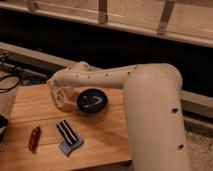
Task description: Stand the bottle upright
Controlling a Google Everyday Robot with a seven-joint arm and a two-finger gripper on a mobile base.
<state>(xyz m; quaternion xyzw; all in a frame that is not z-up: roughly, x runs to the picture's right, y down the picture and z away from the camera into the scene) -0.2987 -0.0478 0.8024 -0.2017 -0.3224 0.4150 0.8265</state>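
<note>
Nearest the front edge of the wooden desk (110, 137) lie a small reddish-brown object (34, 138) and a black-and-white striped item on a grey pad (68, 137). Behind them, the white arm (145, 100) reaches across to the hand (59, 97), well above the planks just left of the round black bowl (92, 100). The bottle cannot be made out anywhere.

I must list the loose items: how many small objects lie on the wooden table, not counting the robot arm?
3: black bowl beside the gripper at the table's far side, striped packet at the front, reddish item left of it. The arm may hide more; no bottle shows.
</note>
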